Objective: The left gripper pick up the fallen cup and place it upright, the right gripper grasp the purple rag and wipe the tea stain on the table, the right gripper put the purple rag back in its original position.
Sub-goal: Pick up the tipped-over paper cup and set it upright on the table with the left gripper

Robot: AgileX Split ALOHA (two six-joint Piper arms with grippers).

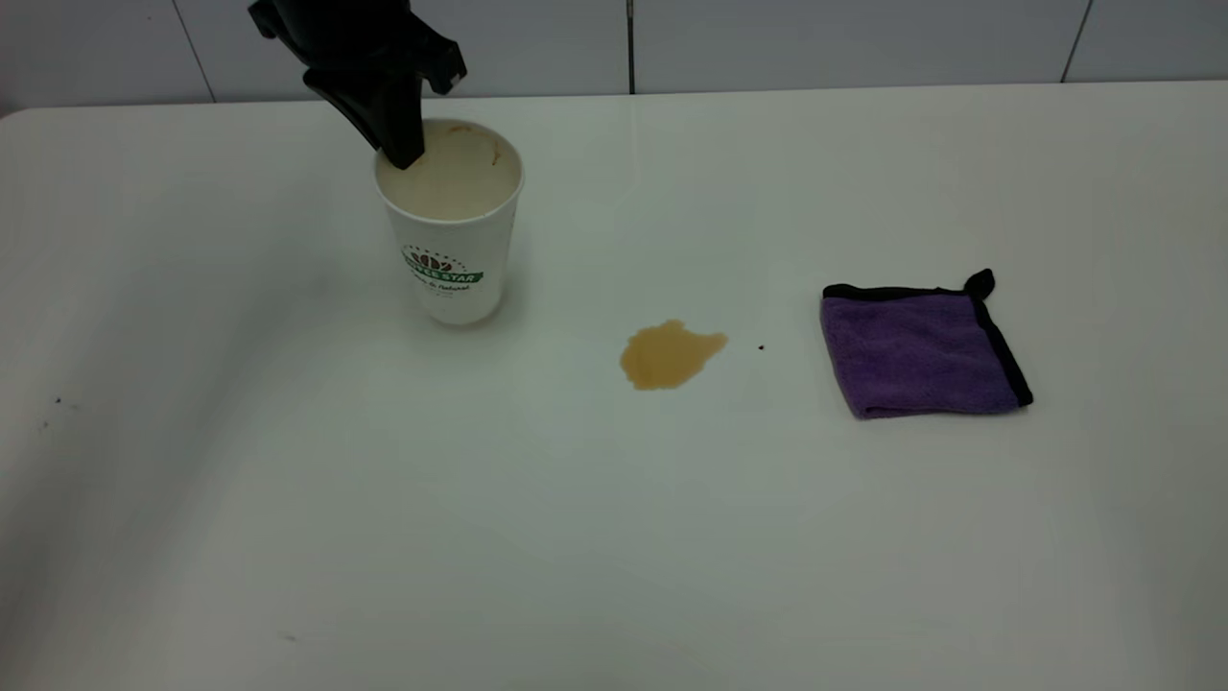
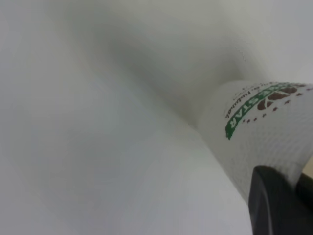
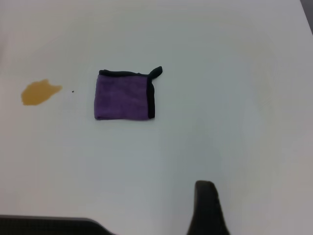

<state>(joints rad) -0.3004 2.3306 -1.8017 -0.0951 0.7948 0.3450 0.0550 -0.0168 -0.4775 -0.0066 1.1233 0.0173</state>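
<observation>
One cup, one purple rag and one tea stain are on or just above the white tabletop.

The cup is a white paper one and is held upright at about ten o'clock just above the tabletop, mouth up, with a brown smear inside the wall near the rim. Its side carries a logo of brown coffee beans above a green band; the band's letters end in "STAR", the start is not legible, and a line of smaller script below is too small to read. The left wrist view shows the same label close up, again with "STAR" plain and the rest unclear.

The left pincer hangs from above at the cup's rim on the eleven o'clock side, one finger reaching down inside the mouth. It is clenched on the wall.

The stain, a single tan blot, lies near the tabletop's middle, between cup and rag and apart from both. The rag, folded square with black edging and a small black loop at one corner, lies flat at three o'clock.

The right pincer hangs well apart from the rag; both dark fingers show in the right wrist view, spread open.
</observation>
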